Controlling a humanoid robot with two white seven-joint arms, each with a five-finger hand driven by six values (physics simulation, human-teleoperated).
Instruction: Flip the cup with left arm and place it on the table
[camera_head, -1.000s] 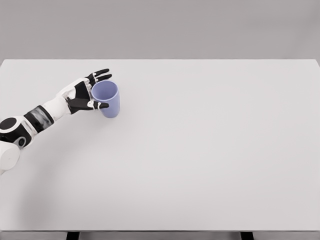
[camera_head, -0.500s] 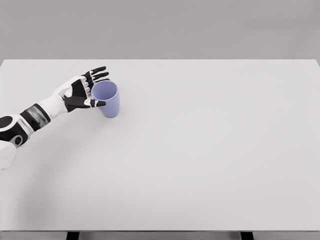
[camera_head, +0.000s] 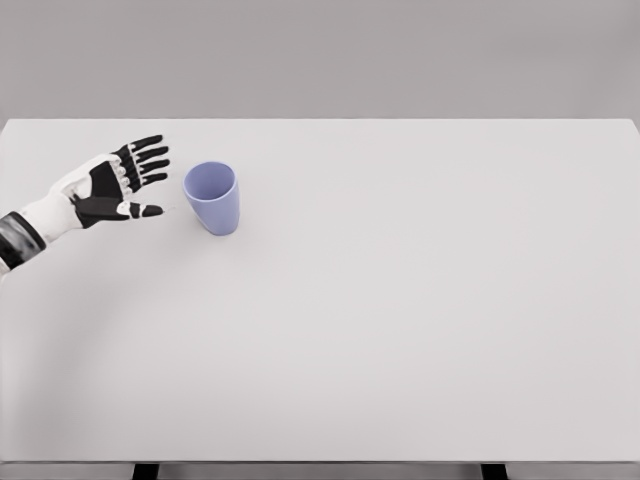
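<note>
A lilac cup (camera_head: 212, 197) stands upright on the white table (camera_head: 400, 300), mouth up, at the left rear. My left hand (camera_head: 148, 182) hovers just left of it, a small gap away, fingers spread open and holding nothing. Its forearm leaves the picture at the left edge. The right arm is out of view.
The table's far edge runs just behind the hand and cup, with a grey wall beyond. Two dark table legs (camera_head: 146, 470) show under the front edge.
My left hand has let go of the cup and drawn back to the left, its fingers opening. The cup stays upright in the same spot.
</note>
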